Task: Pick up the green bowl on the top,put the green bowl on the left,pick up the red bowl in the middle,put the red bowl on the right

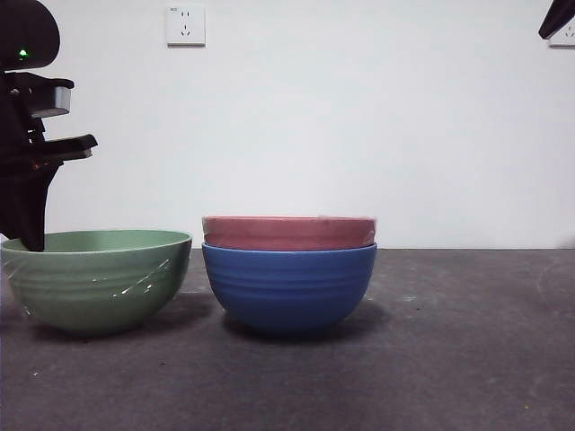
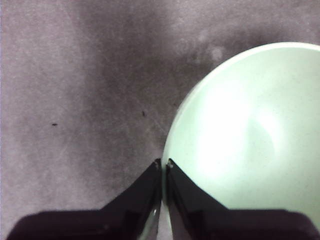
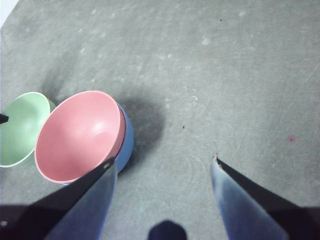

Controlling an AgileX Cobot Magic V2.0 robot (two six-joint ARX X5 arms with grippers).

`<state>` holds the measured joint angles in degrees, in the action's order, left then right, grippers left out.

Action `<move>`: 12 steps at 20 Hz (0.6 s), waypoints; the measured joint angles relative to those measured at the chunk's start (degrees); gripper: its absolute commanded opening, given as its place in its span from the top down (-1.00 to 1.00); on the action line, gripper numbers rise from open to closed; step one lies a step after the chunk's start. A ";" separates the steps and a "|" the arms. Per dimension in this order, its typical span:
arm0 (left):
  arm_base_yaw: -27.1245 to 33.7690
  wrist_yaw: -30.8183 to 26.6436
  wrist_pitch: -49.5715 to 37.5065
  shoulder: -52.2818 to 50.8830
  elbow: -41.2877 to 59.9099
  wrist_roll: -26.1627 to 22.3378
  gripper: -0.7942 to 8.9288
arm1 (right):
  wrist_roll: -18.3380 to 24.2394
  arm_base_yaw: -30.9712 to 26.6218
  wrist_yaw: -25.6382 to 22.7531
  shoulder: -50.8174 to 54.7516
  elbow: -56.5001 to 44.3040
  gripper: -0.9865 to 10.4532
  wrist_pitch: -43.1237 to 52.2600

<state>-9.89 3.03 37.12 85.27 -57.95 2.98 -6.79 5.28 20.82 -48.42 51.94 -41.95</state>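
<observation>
Green bowl (image 1: 97,280) rim pinched by left hand (image 2: 163,164).

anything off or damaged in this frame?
Only wear: whitish scratch marks on the green bowl side. It sits upright on the table, left gripper pinching its rim. Red bowl sits level in the blue bowl. No spills.

Worktop (image 1: 467,359): dark grey, matte, faintly speckled and scuffed. Directly on it stand two bowls, near each other but apart: the green bowl (image 1: 97,280), upright at the left, and a blue ridged bowl (image 1: 288,287) at the centre, each casting a soft shadow beneath.
</observation>
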 measured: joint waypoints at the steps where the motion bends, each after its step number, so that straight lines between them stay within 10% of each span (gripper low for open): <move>1: 0.00 0.00 0.00 0.00 0.00 0.00 0.74 | 0.00 0.00 0.02 0.00 0.00 0.28 0.00; 4: 0.00 0.15 0.02 0.00 0.00 0.04 0.21 | 0.00 0.00 0.02 0.00 0.02 0.28 0.00; 12: 0.04 0.17 3.58 -5.46 0.00 0.04 0.17 | 0.00 1.75 0.94 -1.07 0.28 0.27 2.45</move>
<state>-9.85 3.20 40.71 79.81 -57.95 3.03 -6.79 7.03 21.76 -49.50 52.23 -39.51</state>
